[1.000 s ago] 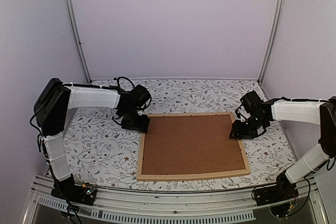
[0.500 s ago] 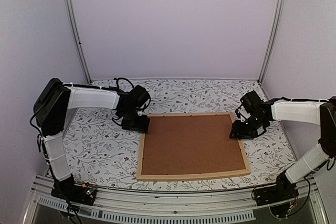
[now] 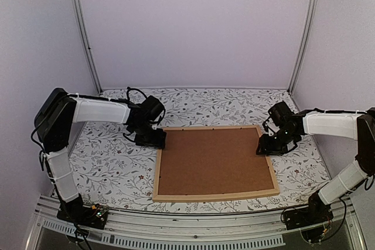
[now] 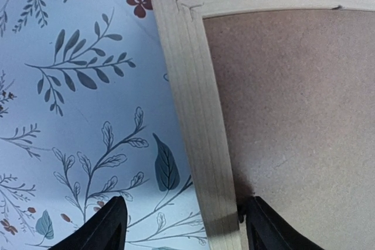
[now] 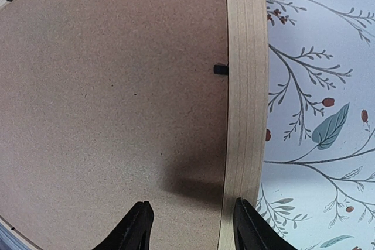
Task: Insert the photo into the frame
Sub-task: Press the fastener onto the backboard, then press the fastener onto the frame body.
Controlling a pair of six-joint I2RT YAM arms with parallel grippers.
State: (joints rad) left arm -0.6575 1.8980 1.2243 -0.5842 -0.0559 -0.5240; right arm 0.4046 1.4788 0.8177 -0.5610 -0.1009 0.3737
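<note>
The frame [image 3: 217, 195], light natural wood, lies flat and back upward at the middle of the table on a floral tablecloth [image 3: 111, 162], long sides running left to right. A brown backing board [image 3: 211, 159] fills its opening edge to edge. The photo cannot be seen in any view; whether it lies beneath the board cannot be told. The left gripper [image 3: 149, 139] sits low at the frame's far left corner. In the left wrist view its fingers [image 4: 108, 229] stand apart, one over the tablecloth [image 4: 88, 115] and the other over the backing board [image 4: 293, 115], with the frame's left rail [image 4: 193, 86] between them. A clear gap shows between the outer finger and the rail, and nothing is clamped. The mitred corner joint is visible just ahead. The right gripper [image 3: 266, 146] sits low at the frame's right rail, towards the far end. In the right wrist view its fingers [image 5: 137, 226] are likewise parted: one over the backing board [image 5: 117, 86], the other over the rail [image 5: 243, 86], gripping nothing. A dark shadow falls on the board between them. A small black retaining tab [image 5: 220, 69] projects from the rail's inner edge onto the board, just ahead of the fingers. The tablecloth [image 5: 316, 57] shows beyond the rail.
</note>
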